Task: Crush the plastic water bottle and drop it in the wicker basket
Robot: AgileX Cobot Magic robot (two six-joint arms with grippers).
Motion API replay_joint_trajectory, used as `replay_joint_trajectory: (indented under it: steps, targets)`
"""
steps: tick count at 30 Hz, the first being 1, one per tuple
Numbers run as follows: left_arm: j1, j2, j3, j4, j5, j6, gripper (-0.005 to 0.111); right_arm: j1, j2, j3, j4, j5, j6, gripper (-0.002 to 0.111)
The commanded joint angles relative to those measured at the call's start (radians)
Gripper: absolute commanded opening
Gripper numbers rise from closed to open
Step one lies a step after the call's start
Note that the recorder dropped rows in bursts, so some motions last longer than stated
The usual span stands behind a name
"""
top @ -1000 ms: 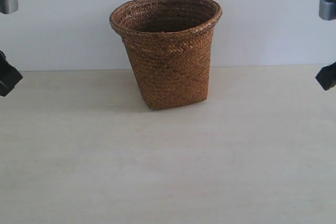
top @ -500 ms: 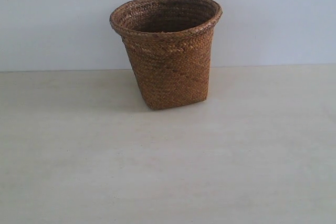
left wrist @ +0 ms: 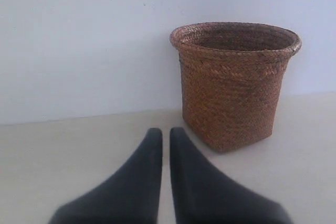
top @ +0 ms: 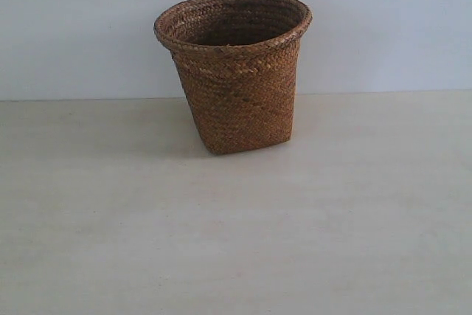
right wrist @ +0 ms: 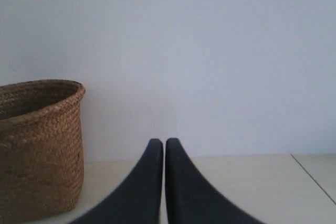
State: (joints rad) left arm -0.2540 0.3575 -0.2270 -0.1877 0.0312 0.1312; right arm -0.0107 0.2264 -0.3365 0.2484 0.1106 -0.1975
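Observation:
The brown wicker basket (top: 236, 71) stands upright on the pale table near the back wall. It also shows in the left wrist view as the basket (left wrist: 233, 85) and at the edge of the right wrist view as the basket (right wrist: 39, 145). My left gripper (left wrist: 165, 132) is shut with nothing between its dark fingers, some way short of the basket. My right gripper (right wrist: 164, 142) is shut too and holds nothing, off to the basket's side. Neither arm shows in the exterior view. The plastic water bottle is out of view; the basket's inside bottom is hidden from me.
The pale wooden table (top: 236, 241) stretches in front of the basket. A plain white wall (top: 74, 27) stands close behind it. A seam or table edge (right wrist: 315, 179) runs at the far side in the right wrist view.
A second ago both arms showed at the left and right edges of the exterior view. They have drawn back out of that view. The basket has not moved.

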Motion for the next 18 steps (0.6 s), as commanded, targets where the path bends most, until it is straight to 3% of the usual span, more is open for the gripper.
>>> replay_joint_trajectory:
  steps: [1, 18]
  targets:
    - [0.003, -0.018, 0.066, -0.015, -0.092, -0.011, 0.004, -0.009, -0.057, 0.012, 0.017, 0.01, -0.005, 0.0]
    - [0.003, -0.018, 0.114, -0.015, -0.086, -0.011, 0.004, -0.009, -0.088, 0.149, 0.019, 0.036, 0.006, 0.0]
